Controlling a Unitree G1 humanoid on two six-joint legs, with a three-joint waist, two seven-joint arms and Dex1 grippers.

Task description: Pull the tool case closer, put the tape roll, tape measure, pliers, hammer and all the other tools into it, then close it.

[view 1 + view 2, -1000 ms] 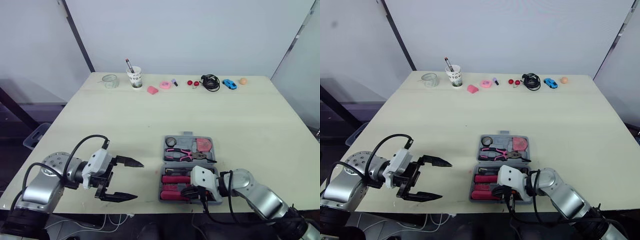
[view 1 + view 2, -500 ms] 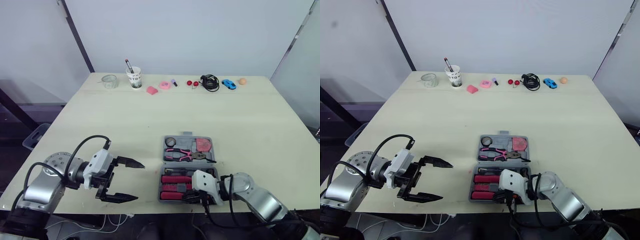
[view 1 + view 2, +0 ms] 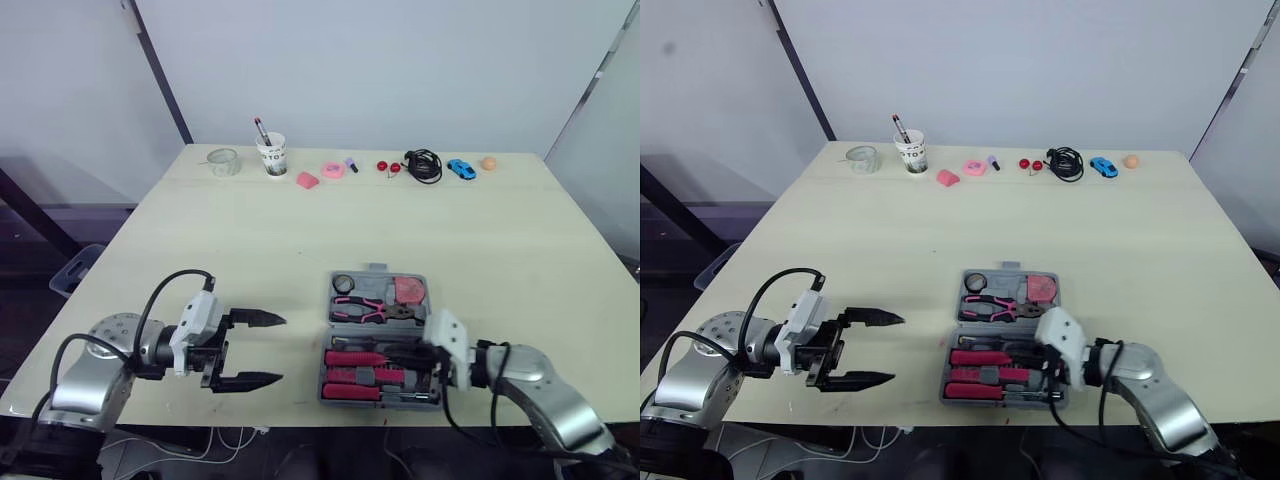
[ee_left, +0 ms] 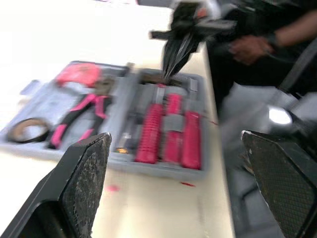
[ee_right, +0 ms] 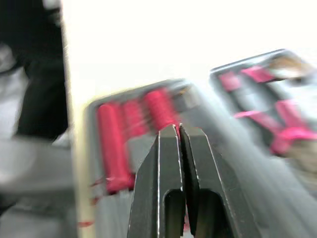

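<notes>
**Left eye view.** Your right gripper has shifted. A moment ago it sat over the near edge of the tool case. It now reaches in from the case's right side, with its tips over the middle of the near tray. Your left gripper hangs over bare tabletop to the left of the case, well apart from it, with its fingers spread wide as before. The case lies open and flat near the front edge of the tabletop.

The far tray holds the pliers, the tape roll and the tape measure. The near tray holds the red-handled tools; I cannot single out the hammer among them. No loose tool lies beside the case. I judge packing complete, with closing the one step outstanding.

**Right eye view.** This confirms the same layout.

**Left wrist view.** The case is moulded grey plastic with shaped recesses. The pliers have smooth pink grips and the tape roll is a thin dark ring. The right gripper points down into the near tray. A person's hand shows beyond the tabletop.

**Right wrist view.** The right gripper's fingers are pressed together and hold nothing. The red handles under them are ribbed and cylindrical.
</notes>
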